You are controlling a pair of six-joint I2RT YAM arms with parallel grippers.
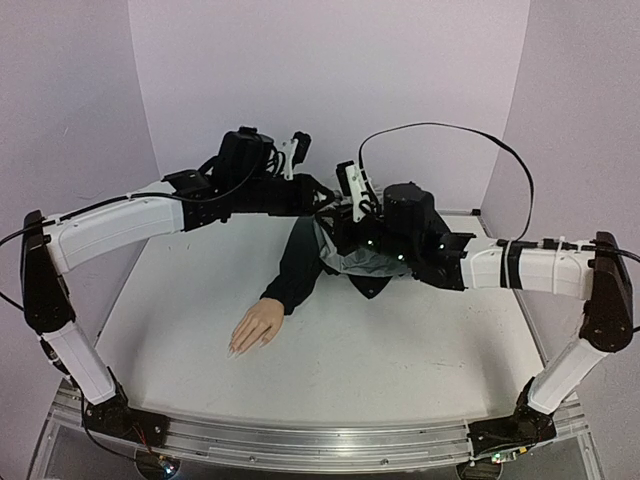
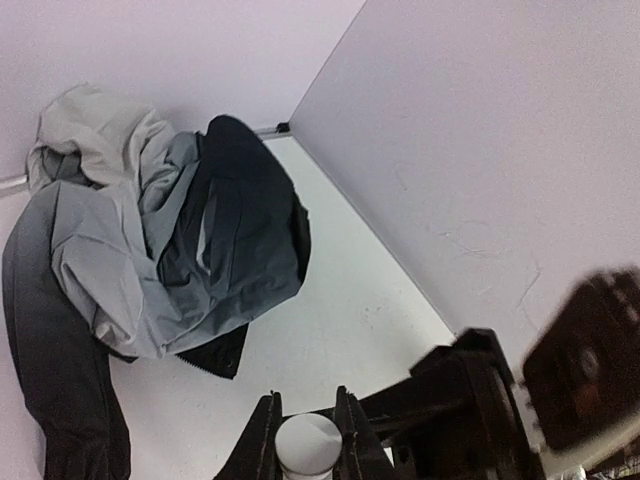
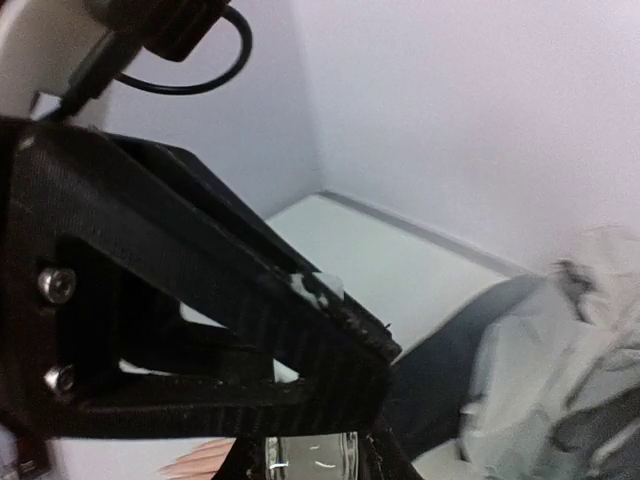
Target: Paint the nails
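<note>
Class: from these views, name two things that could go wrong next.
The left tool pinches the white cap while the right tool holds the bottle near the grey jacket: a slip could spill polish there. The mannequin hand lies well away, so polish may drip on the way.

I am seeing both arms crowding the air over the rear middle of the table (image 1: 430, 340). The left end effector (image 2: 308, 432) is clamping the white cap and the right end effector (image 3: 310, 455) is clamping the small clear bottle (image 2: 308, 452), so nothing is passing between them. Beneath them the crumpled grey and dark garment (image 1: 352, 265) is heaping up and blocking any low approach. The dark sleeve (image 1: 298, 268) is running diagonally down to the mannequin hand (image 1: 255, 328), cutting across left of centre. Open table is lying in front of that hand, along the near edge and across the right half. The walls (image 1: 330, 70) are closing in the back and both sides.
</note>
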